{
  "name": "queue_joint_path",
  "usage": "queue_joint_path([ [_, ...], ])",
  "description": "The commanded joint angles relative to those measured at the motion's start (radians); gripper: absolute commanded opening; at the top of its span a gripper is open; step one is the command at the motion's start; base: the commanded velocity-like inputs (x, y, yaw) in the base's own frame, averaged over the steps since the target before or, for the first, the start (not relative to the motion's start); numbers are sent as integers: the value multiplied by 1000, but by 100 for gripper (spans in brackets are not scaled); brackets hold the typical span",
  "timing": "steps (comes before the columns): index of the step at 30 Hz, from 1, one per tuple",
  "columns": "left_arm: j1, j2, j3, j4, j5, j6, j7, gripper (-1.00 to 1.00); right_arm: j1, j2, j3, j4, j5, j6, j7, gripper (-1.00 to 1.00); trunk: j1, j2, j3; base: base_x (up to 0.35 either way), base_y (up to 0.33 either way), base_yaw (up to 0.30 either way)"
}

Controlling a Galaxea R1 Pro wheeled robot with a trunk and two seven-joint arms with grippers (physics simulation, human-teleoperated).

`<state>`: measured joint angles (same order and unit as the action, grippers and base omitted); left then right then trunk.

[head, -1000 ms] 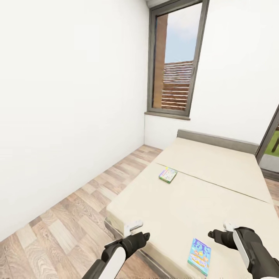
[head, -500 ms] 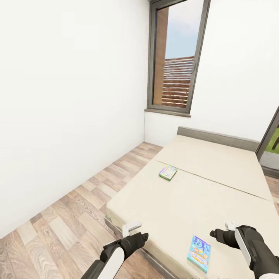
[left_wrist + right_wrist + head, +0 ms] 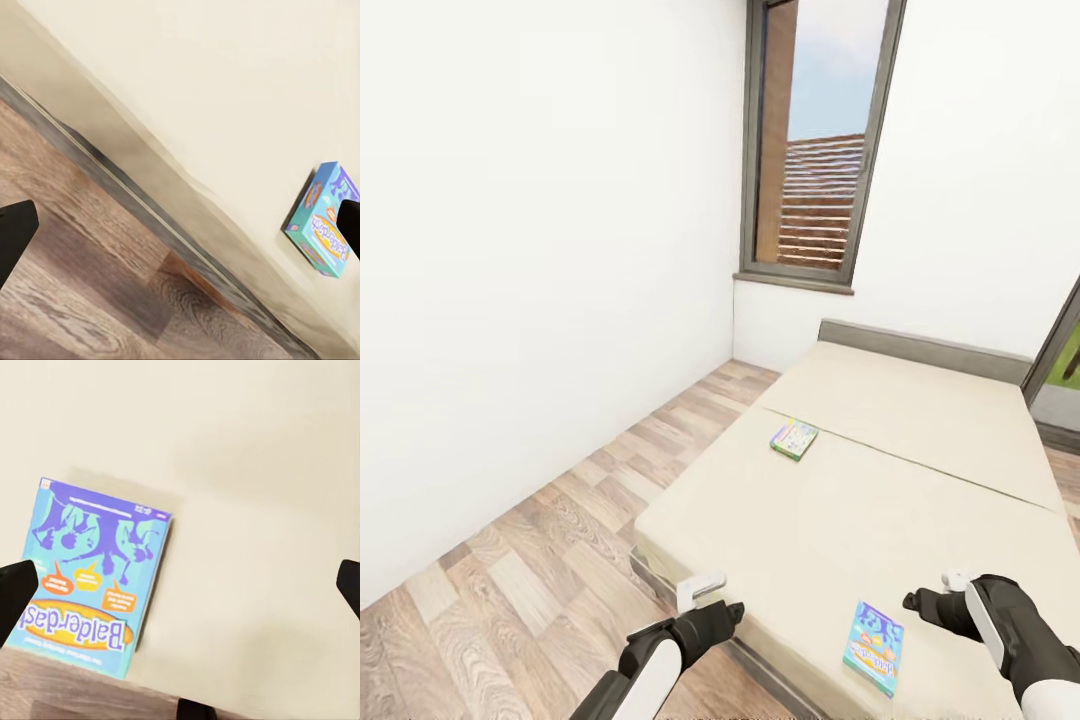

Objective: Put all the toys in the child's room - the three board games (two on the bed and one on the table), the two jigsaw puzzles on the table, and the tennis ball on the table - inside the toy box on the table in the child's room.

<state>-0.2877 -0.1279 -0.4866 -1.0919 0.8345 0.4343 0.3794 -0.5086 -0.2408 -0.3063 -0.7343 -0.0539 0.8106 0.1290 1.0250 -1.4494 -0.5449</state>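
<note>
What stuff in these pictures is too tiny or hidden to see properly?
- Green board game, head view: its lid writing is too small to read.
- Blue board game, right wrist view: one corner sits behind a dark finger.
- Bed, head view: its far right side is cut off by the picture's edge.

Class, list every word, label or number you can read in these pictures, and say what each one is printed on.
"Balderdas": large title, seen upside down and cut off, on the blue board game on the bed.
Small orange labels on that box: too blurred to read.
Green board game farther up the bed: print too small to read.
</note>
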Motion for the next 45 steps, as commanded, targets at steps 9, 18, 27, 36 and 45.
queue_joint_path([
  [9,-1,-1,-6,-3,11,1,10,100,-19,-9,-2,30,-6,-49,2,100,0,-1,-7,0,0,0],
  [18,-1,-1,-7,-3,9,1,10,100,-23,-8,-2,39,-8,-130,5,100,0,-1,-9,0,0,0],
  [27,-1,-1,-7,-3,8,1,11,100,-24,-10,-2,35,-8,-150,5,100,0,-1,-9,0,0,0],
  [36,-1,-1,-6,-3,7,1,11,100,-24,-10,-1,24,-7,-142,5,100,0,-1,-9,0,0,0],
  [45,-1,-1,-7,-3,7,2,10,100,-28,-11,-2,10,-7,-91,4,100,0,-1,-12,0,0,0],
])
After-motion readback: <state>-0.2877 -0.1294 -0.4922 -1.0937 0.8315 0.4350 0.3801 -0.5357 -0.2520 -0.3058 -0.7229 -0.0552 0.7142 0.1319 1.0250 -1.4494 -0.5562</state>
